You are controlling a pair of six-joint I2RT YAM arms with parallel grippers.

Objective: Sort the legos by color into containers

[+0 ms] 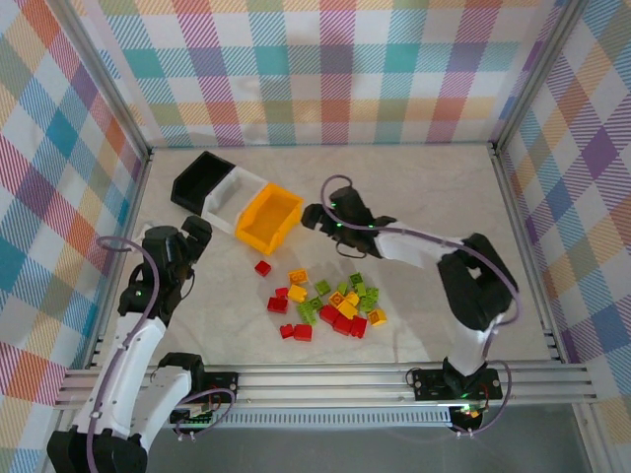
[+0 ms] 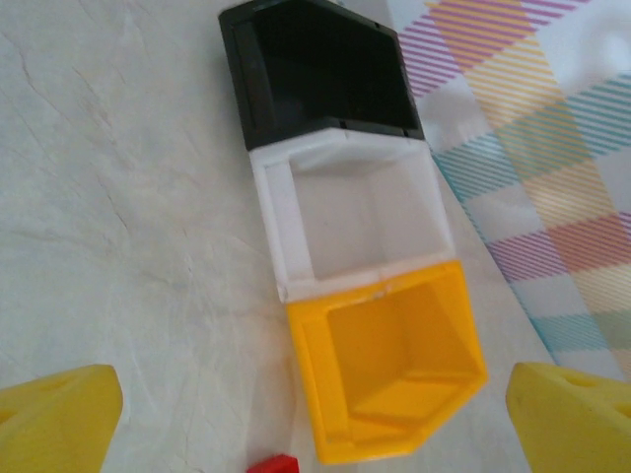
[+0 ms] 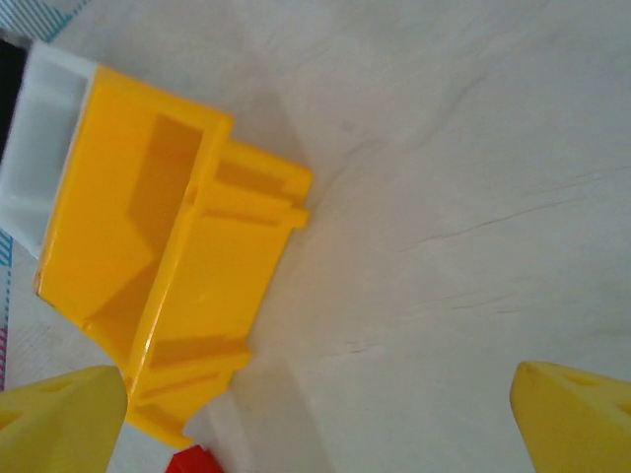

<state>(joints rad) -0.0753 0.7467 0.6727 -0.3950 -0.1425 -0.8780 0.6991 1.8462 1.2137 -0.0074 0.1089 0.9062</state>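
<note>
Beneath the left end effector (image 1: 197,232) and the right end effector (image 1: 314,215) spreads a pale surface (image 1: 434,177) with faint marbled veins. Pastel plaid cloth (image 1: 325,69) walls it in beyond them and to either side. A silver metal rail (image 1: 325,379) runs across behind them.

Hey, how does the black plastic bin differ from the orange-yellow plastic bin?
The black plastic bin is dark; the orange-yellow plastic bin is bright. The black one sits at the row's far-left end, the orange-yellow one at the end nearest the legos. Both look empty, match in shape and size, and touch the white plastic bin between them.
</note>
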